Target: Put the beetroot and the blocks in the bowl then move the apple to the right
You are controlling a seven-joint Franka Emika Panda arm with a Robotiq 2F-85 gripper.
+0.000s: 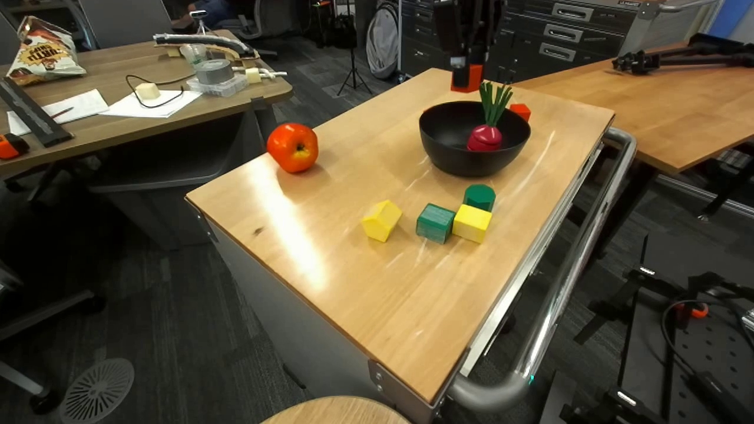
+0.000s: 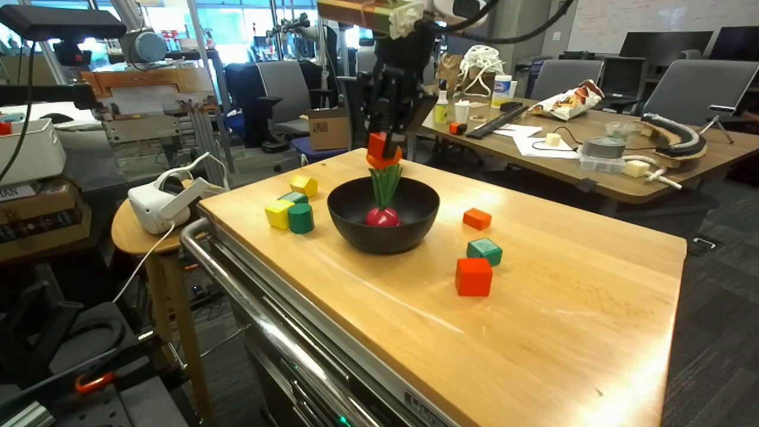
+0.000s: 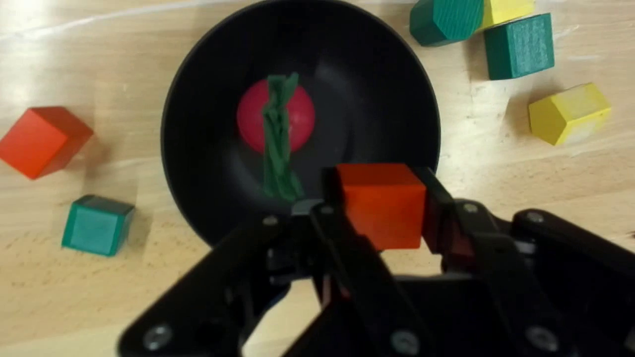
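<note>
— What have you got hold of?

— My gripper (image 3: 381, 203) has its jaws clamped on a red block (image 3: 384, 213). Both exterior views line it up above the bowl (image 3: 198, 188), but in the wrist view it covers part of the rim, so I can't judge my margin.

— What could bite you?

— The beetroot (image 3: 275, 119), in the bowl below the jaws. Its leaves stand higher than the rim; lower onto them and I'd expect the block to twist or the beetroot to topple. Opening from too high might bounce the block out; opening off-centre might catch the rim.

— And wider out?

— A red cube (image 3: 44, 141) and a green block (image 3: 96, 228) sit on the table (image 1: 353, 294) to one side of the jaws, a yellow block (image 3: 568, 114) on the opposite side; dipping low between drops could shove any of them. The apple (image 1: 293, 147) is well apart from the jaws, near the table's edge, so a hasty nudge might roll it off.

— How do they look?

— The held block is flat-faced and leans toward orange. The beetroot is squat, crimson and glossy, green leaves upright. The apple is round, shiny orange-red, its yellow-green dimple facing sideways.
</note>
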